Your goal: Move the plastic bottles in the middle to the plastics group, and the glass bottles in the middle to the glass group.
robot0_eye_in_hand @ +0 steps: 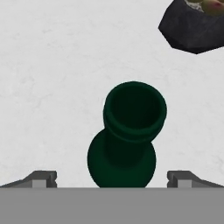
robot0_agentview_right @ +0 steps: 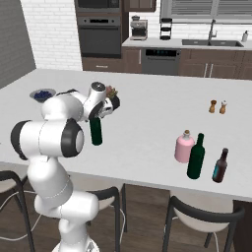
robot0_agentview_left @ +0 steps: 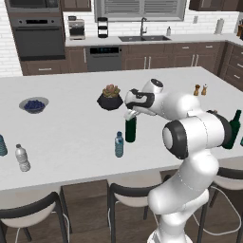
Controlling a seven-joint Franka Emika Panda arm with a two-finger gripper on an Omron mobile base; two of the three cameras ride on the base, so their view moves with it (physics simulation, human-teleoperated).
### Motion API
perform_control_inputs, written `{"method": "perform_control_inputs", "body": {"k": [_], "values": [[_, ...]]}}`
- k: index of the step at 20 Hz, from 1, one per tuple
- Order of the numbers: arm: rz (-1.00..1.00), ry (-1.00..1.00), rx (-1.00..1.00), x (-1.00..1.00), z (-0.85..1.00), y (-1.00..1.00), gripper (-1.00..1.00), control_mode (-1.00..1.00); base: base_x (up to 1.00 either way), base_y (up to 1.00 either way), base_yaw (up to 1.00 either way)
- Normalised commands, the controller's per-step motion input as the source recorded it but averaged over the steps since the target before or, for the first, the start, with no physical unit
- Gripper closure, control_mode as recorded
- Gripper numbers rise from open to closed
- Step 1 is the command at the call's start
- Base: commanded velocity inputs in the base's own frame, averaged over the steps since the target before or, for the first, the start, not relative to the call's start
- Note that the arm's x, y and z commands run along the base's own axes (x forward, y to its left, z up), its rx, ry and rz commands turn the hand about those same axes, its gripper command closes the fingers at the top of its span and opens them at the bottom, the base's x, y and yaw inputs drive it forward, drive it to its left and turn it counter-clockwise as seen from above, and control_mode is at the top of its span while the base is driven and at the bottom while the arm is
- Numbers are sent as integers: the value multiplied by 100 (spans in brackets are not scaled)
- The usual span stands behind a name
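White kitchen island (robot0_agentview_left: 71, 123), dark cabinets and sink behind it.

Gripper (robot0_eye_in_hand: 112, 178) is directly above the middle wine bottle (robot0_agentview_left: 130, 129), looking straight down its neck. Jaws spread wide, empty, one fingertip (robot0_eye_in_hand: 41, 178) on each side of the bottle in the hand view. The mouth sits roughly centred between them, body just below the mouth in frame, so alignment looks close.

Key relation: bottle stands upright, long axis vertical and in line with the gripper's approach. Straight descent should put the neck between the fingers. Base views agree: hand hovers right over the bottle top, apparently not yet in contact, though the wrist hides the neck so I can't be sure.

Where things sit:
- Blue water bottle (robot0_agentview_left: 119, 144) is just beside the wine bottle, toward the near edge. Close enough to watch on lift-out.
- Plant pot (robot0_agentview_left: 110, 98) is behind the bottle, apart from it.
- Glass group's green bottle (robot0_agentview_right: 196, 156) is well off toward the island's right end, with the pink bottle (robot0_agentview_right: 184, 147) just beside it and a brown bottle (robot0_agentview_right: 220, 166) nearby.
- Clear white-capped bottle (robot0_agentview_left: 22, 158) is at the far left end.

Judgement: pre-grasp on the wine bottle; once gripped it needs a long carry to the right. Tall and slim, so a neck grip may let it swing.
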Motion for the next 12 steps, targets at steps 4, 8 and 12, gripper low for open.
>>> {"method": "perform_control_inputs", "body": {"k": [4,8,12], "values": [[0,0,3,5,-4,0,-100,-100,0,0,0],[0,0,6,5,0,0,-100,-100,0,0,0],[0,0,8,1,-5,0,-100,-100,0,0,0]]}}
